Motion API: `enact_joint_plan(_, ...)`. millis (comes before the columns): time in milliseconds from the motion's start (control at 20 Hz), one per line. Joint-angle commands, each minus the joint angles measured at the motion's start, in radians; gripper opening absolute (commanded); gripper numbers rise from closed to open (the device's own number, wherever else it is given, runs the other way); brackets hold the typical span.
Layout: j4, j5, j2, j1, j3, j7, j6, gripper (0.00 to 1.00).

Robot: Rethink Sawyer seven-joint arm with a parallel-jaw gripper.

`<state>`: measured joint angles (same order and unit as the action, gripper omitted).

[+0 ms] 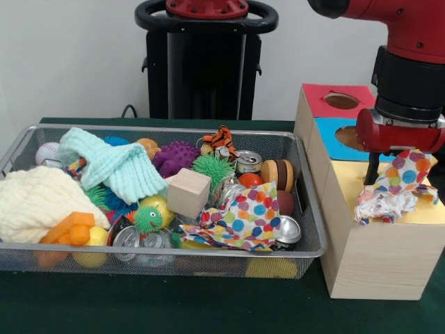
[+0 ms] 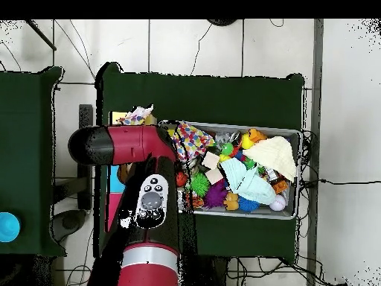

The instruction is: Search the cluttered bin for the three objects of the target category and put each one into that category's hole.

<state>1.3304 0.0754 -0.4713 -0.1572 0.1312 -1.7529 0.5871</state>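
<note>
- Presently, gripper (image 1: pixel 373 174) above yellow-topped box (image 1: pixel 379 257); jaw state cannot be told.
- Dotted cloth (image 1: pixel 396 186) bunched there, apparently touching it.
- Second dotted cloth (image 1: pixel 243 219) in wire bin (image 1: pixel 306 247).

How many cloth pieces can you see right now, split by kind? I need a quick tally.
Polka-dot cloths: 2, one in the wire bin at, one on the yellow-topped box at under the end effector.
Mint-green knitted cloth: 1.
Cream knitted cloth: 1.
Total: 4. A third polka-dot cloth is not visible.
</note>
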Motion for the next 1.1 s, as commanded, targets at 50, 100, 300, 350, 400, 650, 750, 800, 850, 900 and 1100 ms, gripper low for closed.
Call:
enact_joint_plan(50, -0.051, 0.071, -0.094, 0.021, -0.120, -0.117, 0.139, 1.00)
enact_joint_plan(100, -0.052, 0.071, -0.096, 0.022, -0.121, -0.117, 0.142, 1.00)
enact_joint_plan(300, -0.049, 0.073, -0.104, 0.025, -0.126, -0.119, 0.151, 1.00)
enact_joint_plan(350, -0.048, 0.073, -0.106, 0.026, -0.126, -0.120, 0.153, 1.00)
enact_joint_plan(400, -0.047, 0.072, -0.108, 0.026, -0.127, -0.120, 0.156, 1.00)
enact_joint_plan(650, -0.048, 0.072, -0.119, 0.031, -0.134, -0.115, 0.159, 1.00)
enact_joint_plan(750, -0.047, 0.073, -0.120, 0.035, -0.138, -0.112, 0.159, 1.00)
enact_joint_plan(800, -0.044, 0.074, -0.122, 0.037, -0.141, -0.111, 0.154, 1.00)
enact_joint_plan(850, -0.043, 0.075, -0.122, 0.038, -0.142, -0.110, 0.152, 1.00)
enact_joint_plan(900, -0.039, 0.077, -0.125, 0.040, -0.145, -0.110, 0.149, 1.00)
enact_joint_plan(1100, -0.044, 0.073, -0.122, 0.038, -0.142, -0.112, 0.149, 1.00)
